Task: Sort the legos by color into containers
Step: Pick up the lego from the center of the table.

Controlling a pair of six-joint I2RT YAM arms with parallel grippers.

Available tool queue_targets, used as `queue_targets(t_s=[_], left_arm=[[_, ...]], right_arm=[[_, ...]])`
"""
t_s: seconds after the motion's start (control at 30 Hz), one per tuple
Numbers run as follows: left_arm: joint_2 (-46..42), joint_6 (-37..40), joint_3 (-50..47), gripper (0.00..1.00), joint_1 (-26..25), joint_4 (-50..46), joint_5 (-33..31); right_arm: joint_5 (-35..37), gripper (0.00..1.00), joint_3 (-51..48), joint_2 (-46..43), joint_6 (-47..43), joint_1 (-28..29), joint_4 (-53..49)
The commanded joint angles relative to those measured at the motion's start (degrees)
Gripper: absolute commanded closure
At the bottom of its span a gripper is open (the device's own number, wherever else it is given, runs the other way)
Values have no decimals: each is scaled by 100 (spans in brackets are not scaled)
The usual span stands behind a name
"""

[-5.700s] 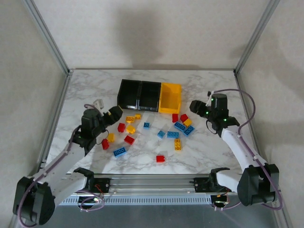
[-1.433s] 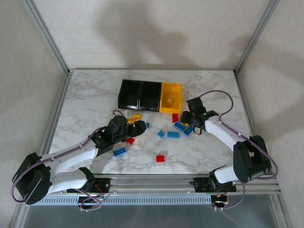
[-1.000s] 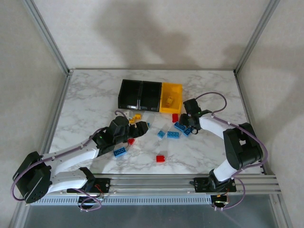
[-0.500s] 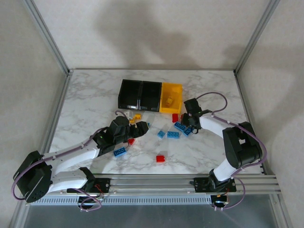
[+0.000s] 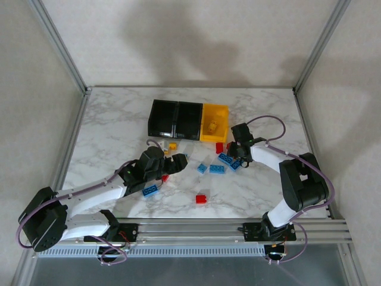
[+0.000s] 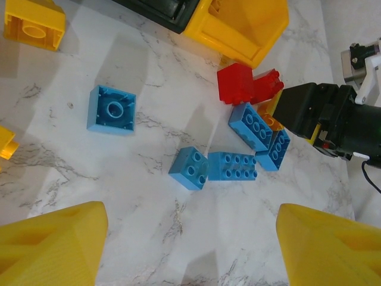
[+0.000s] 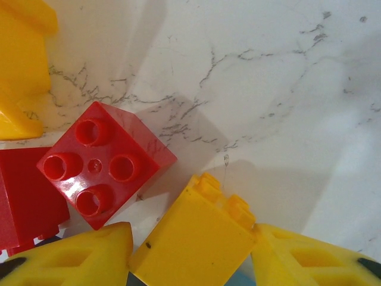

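Inside yellow bin: 1 yellow lego. R pincer open around yellow brick; L pincer released.

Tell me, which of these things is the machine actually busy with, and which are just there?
Part of the job: red brick; blue bricks; yellow brick at the right gripper; black bins; yellow bin.
Just there: marble table; frame posts.

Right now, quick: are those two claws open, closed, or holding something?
Left gripper: open, nothing between its fingers.
Right gripper: open around a yellow brick.
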Motion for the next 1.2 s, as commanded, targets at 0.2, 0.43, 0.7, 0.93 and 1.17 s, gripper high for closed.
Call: queue_targets(t_s=[0.2,0.43,0.7,0.93,1.17], left_arm=[[50,44,70,25,-77,170,-78],[81,34,72,25,-103,201,-61],[46,27,57,25,-130,175,-105],[48,-4,94,25,-138,140,-107],[98,5,109,25,-156,181,-89]], right_arm=[[273,44,-76,-184,118,-75,-192],[327,43,-116,-366,156,-129,-224],[159,40,-104,-94,215,-125,-21],[49,52,-204,17,244,-130,117],[170,61,-319,-120,235,-147,69]])
